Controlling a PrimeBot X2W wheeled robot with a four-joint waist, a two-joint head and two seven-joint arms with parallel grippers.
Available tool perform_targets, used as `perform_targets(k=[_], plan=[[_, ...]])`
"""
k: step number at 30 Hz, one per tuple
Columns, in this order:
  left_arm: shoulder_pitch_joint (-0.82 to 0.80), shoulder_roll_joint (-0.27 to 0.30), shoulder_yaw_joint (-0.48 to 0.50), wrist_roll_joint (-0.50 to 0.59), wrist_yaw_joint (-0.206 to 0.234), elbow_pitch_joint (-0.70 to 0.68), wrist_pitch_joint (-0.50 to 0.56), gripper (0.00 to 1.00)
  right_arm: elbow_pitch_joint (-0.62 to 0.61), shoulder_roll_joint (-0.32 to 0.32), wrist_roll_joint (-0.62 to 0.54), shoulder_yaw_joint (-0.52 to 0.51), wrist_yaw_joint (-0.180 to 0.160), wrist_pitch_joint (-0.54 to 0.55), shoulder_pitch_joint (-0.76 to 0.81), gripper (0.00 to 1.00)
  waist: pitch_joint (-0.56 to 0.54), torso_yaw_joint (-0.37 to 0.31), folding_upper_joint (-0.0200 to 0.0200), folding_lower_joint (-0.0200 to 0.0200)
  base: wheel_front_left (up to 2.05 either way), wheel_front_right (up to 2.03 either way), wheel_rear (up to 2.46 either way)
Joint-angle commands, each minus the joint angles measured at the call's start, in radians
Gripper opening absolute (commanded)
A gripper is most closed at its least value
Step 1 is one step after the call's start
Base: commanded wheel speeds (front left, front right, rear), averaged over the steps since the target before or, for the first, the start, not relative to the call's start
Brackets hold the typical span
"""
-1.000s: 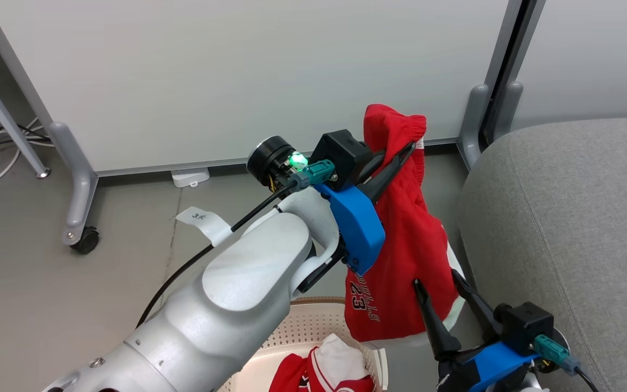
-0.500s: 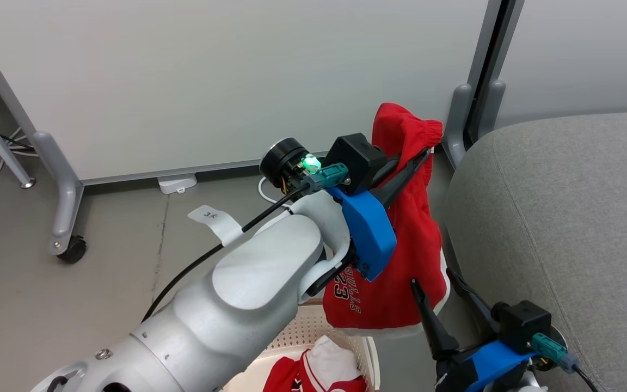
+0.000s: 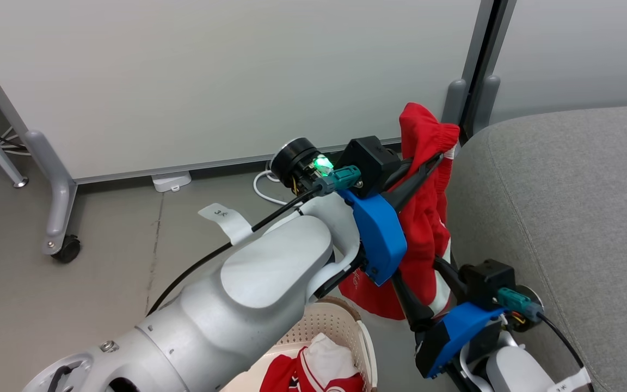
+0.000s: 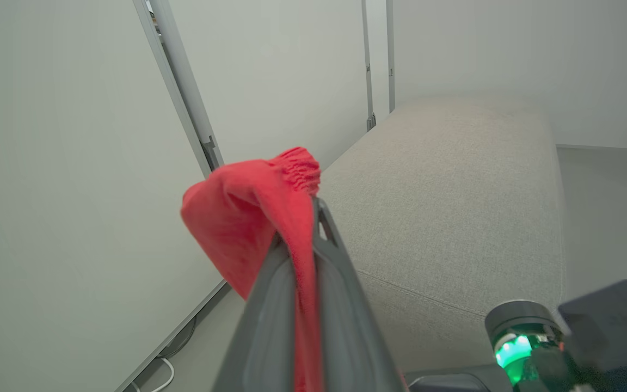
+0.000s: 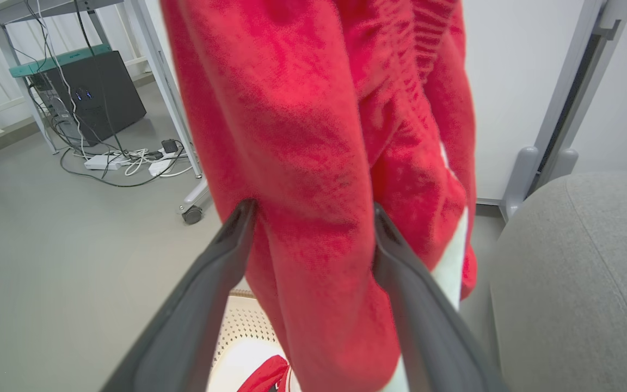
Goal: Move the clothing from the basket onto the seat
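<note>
My left gripper [image 3: 437, 158] is shut on the elastic waistband of red shorts [image 3: 426, 218], which hang beside the grey seat [image 3: 564, 207]. The left wrist view has the red shorts [image 4: 248, 212] pinched between the shut fingers [image 4: 340, 305], with the seat [image 4: 455, 190] just beyond. My right gripper [image 3: 428, 283] stands open below, its fingers on either side of the hanging cloth. In the right wrist view the shorts [image 5: 313, 163] fall between the spread fingers [image 5: 226, 245]. The cream basket [image 3: 340, 326] below holds another red and white garment [image 3: 313, 373].
White partition panels on grey feet with a caster [image 3: 66, 247] stand behind. A white cable [image 3: 262, 190] lies on the floor by the panel. Cables and a power strip [image 5: 101, 160] lie near a dark box [image 5: 85, 98] under a table.
The head camera has shifted. My left gripper has carried the shorts right, closer to the seat. The right gripper has come up around the cloth's lower part.
</note>
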Motion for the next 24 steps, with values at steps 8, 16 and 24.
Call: perform_targets(k=[8, 16, 24], plan=[[-0.029, 0.001, -0.040, -0.036, 0.011, -0.003, -0.011, 0.00, 0.081, -0.003, 0.049, 0.057, 0.000, 0.018, -0.080, 0.00, -0.003, 0.004, -0.0001, 0.0000, 0.00, 0.00, 0.00], [-0.041, 0.000, -0.057, -0.062, 0.031, 0.022, -0.021, 0.00, 0.117, -0.003, 0.059, 0.076, 0.000, -0.003, -0.092, 0.00, -0.008, 0.001, -0.0001, 0.0000, 0.00, 0.00, 0.00], [-0.047, 0.000, -0.071, -0.087, 0.037, 0.032, -0.025, 0.00, 0.133, -0.003, 0.052, 0.065, 0.000, -0.015, -0.074, 0.00, -0.010, -0.005, -0.0001, 0.0000, 0.00, 0.00, 0.00]])
